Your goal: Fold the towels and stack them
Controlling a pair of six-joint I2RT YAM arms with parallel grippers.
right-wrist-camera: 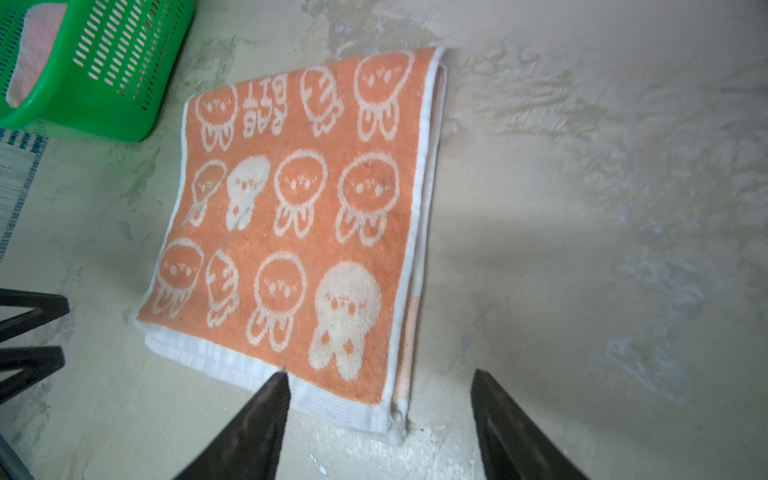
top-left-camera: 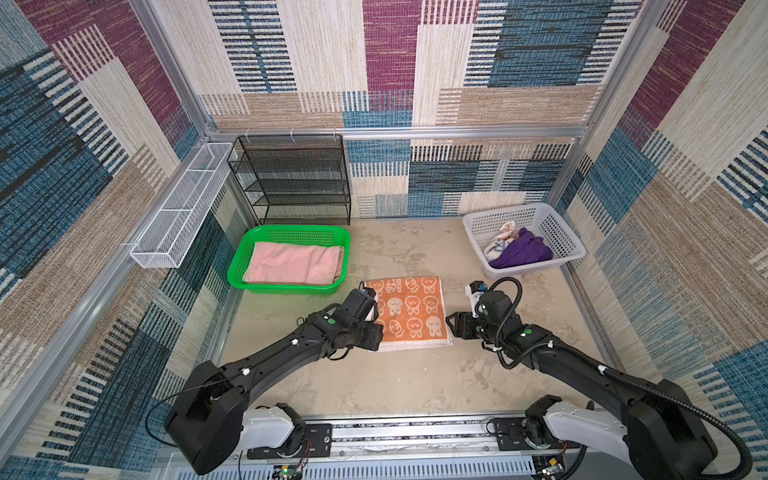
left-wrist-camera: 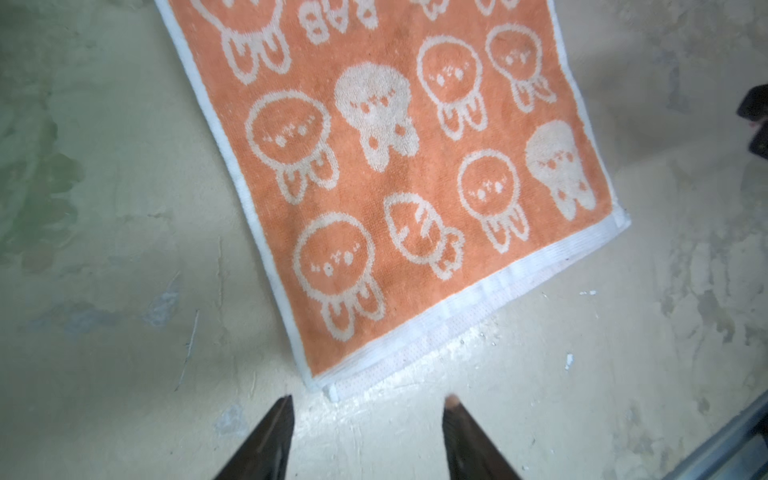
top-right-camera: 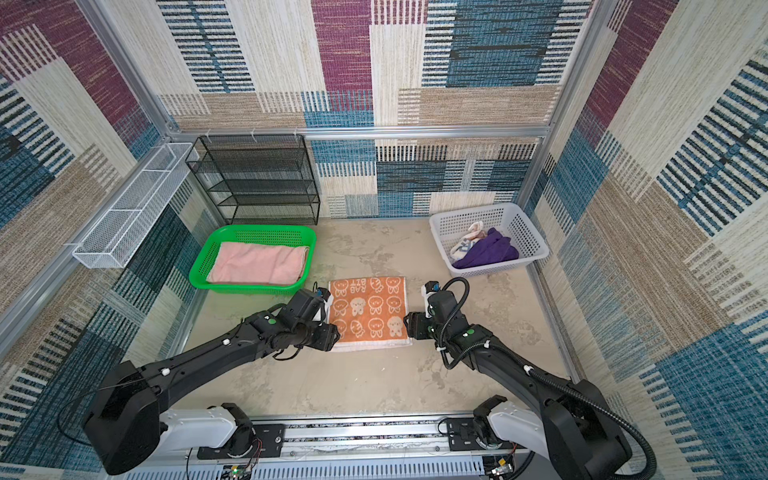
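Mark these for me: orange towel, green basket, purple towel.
orange towel [top-left-camera: 409, 309]: in a top view, middle of its upper face.
green basket [top-left-camera: 299, 236]: in a top view, far wall.
purple towel [top-left-camera: 521, 251]: in a top view, middle of the bunched cloth.

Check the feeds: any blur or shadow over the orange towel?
In both top views the orange rabbit towel is sharp and evenly lit; left wrist view is slightly soft, left gripper tips blurred; right wrist view shows a broad shadow on the tabletop beside the towel.
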